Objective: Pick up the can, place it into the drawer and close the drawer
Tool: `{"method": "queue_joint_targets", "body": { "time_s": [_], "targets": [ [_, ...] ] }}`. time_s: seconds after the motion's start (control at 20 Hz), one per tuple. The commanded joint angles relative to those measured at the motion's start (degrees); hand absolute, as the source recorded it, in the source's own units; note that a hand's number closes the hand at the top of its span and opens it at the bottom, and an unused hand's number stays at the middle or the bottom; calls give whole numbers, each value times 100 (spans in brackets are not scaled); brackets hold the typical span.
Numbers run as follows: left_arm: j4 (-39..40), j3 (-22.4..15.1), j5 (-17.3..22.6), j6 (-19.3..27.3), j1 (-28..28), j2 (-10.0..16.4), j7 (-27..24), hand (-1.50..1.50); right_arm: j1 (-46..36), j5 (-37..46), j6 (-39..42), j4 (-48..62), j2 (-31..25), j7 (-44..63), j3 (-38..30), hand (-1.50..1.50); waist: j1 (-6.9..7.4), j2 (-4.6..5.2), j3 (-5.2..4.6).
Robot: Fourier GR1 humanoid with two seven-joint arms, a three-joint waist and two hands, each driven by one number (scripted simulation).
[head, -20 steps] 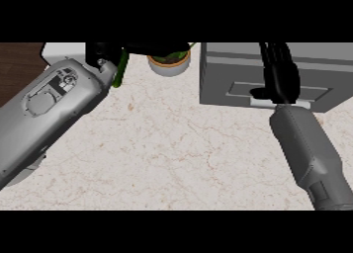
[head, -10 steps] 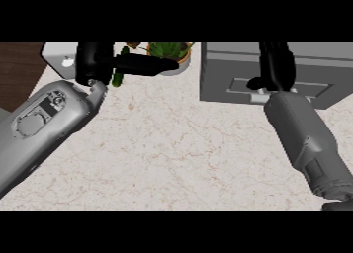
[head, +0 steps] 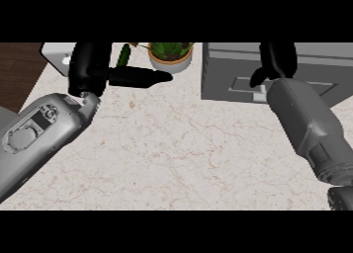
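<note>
A grey drawer unit [head: 318, 54] stands at the back right of the counter, with a pale handle [head: 246, 85] on its front. My right hand [head: 278, 60] lies against that front just above the handle, fingers straight and pointing away from me, open and holding nothing. At the back left, my left hand [head: 90, 66] is raised with straight fingers and its thumb stretched out to the right. A narrow dark green object [head: 124, 53], possibly the can, shows just behind the thumb. The hand hides most of it, and I cannot tell whether they touch.
A potted plant [head: 170, 55] in a beige pot stands between the left hand and the drawer unit. A white appliance [head: 56, 53] sits at the back left corner. The marble counter [head: 179, 148] ends at the left, where dark wooden floor [head: 11, 69] shows.
The right forearm has pushed further away from me. The left hand has lifted and spread its thumb to the right. The right hand has slid higher on the drawer front.
</note>
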Motion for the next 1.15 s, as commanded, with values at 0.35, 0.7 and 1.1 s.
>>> {"method": "queue_joint_targets", "body": {
  "time_s": [0.35,0.7,1.1],
  "targets": [
    [-169,220,-1,-154,457,170,-218,-150,-483,-1544,214,-268,566,-1238,-1242,-150,62,7,19],
    [-332,200,-109,1,668,121,-146,-150,-792,-2473,925,-375,692,-1770,-1985,-150,-95,-80,11],
    [-511,502,-56,-352,1157,287,-380,-150,-837,-3216,1279,-322,718,-2131,-2559,-150,-165,-59,-4]
  ]
}}
